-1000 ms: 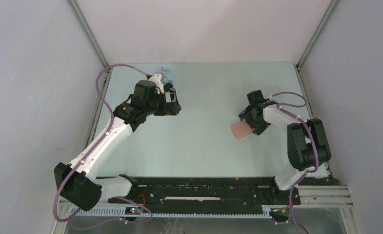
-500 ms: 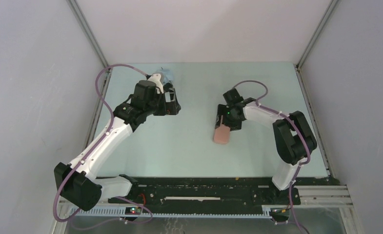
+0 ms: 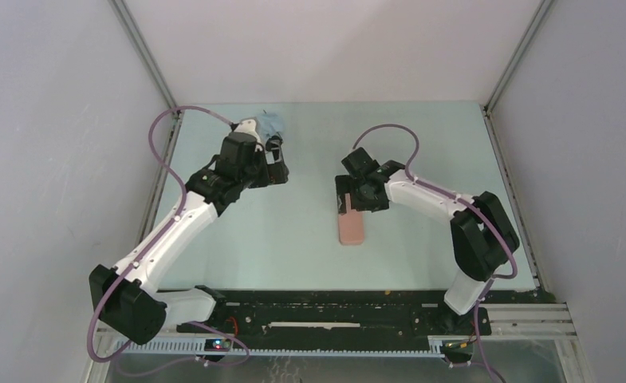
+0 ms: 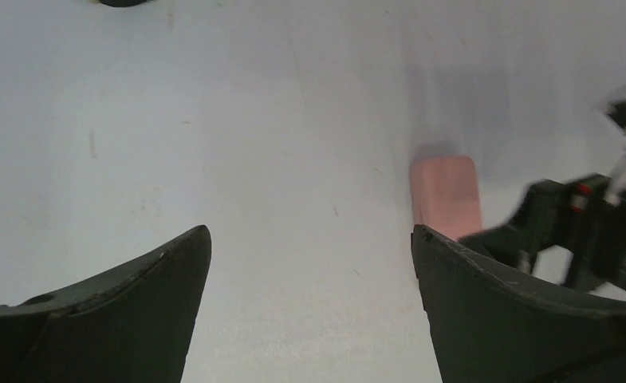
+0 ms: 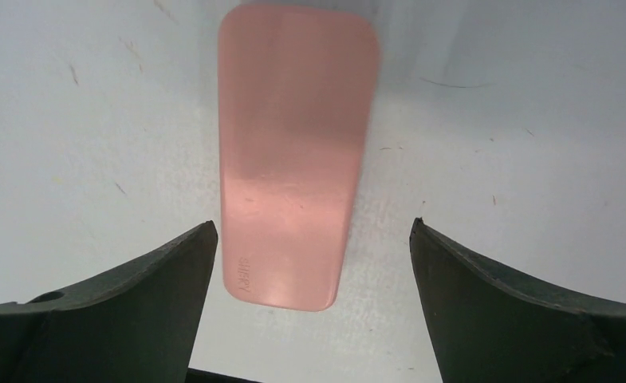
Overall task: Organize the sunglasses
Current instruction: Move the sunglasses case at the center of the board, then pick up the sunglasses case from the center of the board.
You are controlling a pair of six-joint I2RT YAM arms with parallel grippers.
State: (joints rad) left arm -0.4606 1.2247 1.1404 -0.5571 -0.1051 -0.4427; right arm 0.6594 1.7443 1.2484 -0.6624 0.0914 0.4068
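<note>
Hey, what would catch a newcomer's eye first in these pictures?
The pink case lies flat in the middle of the table, between the open fingers of the right gripper. The left gripper hangs open and empty, with a light blue cloth bunched near the far left corner.

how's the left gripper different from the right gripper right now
The right gripper sits over the pink case, which lies between its fingers; the left gripper has only bare table between its own. The left gripper is on the table's left side by the blue cloth; the right gripper is near the middle. Both are open and grip nothing.
</note>
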